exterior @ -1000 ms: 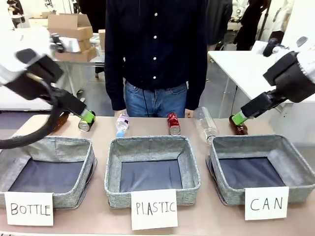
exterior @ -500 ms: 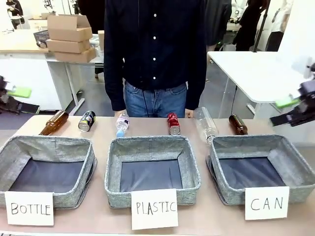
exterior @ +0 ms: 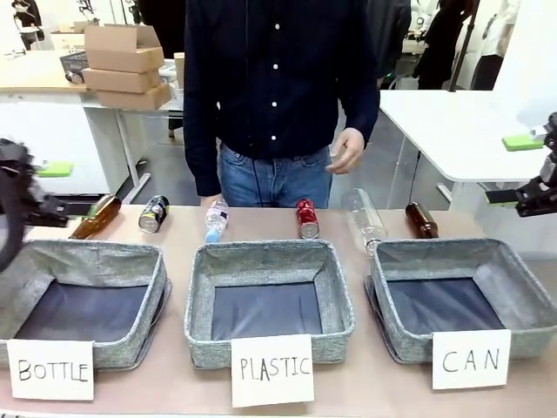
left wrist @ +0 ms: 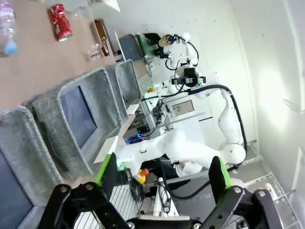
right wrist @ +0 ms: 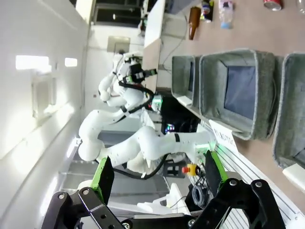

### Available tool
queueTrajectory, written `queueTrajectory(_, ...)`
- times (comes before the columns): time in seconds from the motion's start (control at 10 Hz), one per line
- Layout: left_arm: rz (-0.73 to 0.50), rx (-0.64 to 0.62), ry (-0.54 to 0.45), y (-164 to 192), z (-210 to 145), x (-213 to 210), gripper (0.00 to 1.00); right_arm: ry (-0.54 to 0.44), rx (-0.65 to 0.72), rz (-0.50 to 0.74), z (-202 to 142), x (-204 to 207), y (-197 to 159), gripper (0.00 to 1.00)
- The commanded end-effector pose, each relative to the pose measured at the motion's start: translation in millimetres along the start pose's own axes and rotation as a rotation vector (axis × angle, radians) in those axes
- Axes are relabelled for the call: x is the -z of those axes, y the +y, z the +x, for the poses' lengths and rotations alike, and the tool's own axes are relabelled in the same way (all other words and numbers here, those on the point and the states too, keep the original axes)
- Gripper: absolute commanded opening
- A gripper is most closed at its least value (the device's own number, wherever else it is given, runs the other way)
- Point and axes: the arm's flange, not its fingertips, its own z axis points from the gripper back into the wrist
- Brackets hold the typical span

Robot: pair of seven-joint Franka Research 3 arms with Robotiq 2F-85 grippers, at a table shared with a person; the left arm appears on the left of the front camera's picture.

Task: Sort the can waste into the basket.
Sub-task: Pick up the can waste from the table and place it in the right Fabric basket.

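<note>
The right gripper (right wrist: 158,177) has its two black fingers (right wrist: 104,179), tipped with green pads, spread wide with nothing between them. Past them stands the other white robot arm (right wrist: 119,95). Three shallow grey fabric baskets with dark lining sit in a row on the brown desk (right wrist: 286,33): the nearest basket (right wrist: 286,105), cut off by the picture's edge, a middle basket (right wrist: 214,86) and a far basket (right wrist: 183,76). Beyond them lie a red metal can (right wrist: 272,4), a clear plastic bottle (right wrist: 226,12), a black can (right wrist: 206,8) and a brown glass bottle (right wrist: 192,21).
</note>
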Motion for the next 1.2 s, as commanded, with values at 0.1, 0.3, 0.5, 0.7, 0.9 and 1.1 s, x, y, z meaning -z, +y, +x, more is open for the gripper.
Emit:
queueTrajectory(0.1, 0.006, 0.054, -0.005, -19.3, -3.7, -8.7, 1.0, 0.018, -0.049, 0.007, -0.9, -1.2, 2.0, 1.0)
queueTrajectory(0.3, 0.006, 0.054, -0.005, -19.3, -3.7, -8.7, 1.0, 0.018, -0.049, 0.007, -0.9, -1.2, 2.0, 1.0)
queueTrajectory(0.5, 0.006, 0.054, -0.005, -19.3, -3.7, -8.7, 1.0, 0.018, -0.049, 0.007, -0.9, -1.2, 2.0, 1.0)
queueTrajectory(0.7, 0.006, 0.054, -0.005, -19.3, -3.7, -8.7, 1.0, 0.018, -0.049, 0.007, -0.9, -1.2, 2.0, 1.0)
queueTrajectory(0.9, 0.006, 0.054, -0.005, -19.3, -3.7, -8.7, 1.0, 0.018, -0.049, 0.007, -0.9, -1.2, 2.0, 1.0)
queueTrajectory(1.1, 0.307, -0.033, -0.007, -17.7, 37.2, -3.0, 1.0, 0.018, -0.049, 0.007, -0.9, -1.2, 2.0, 1.0)
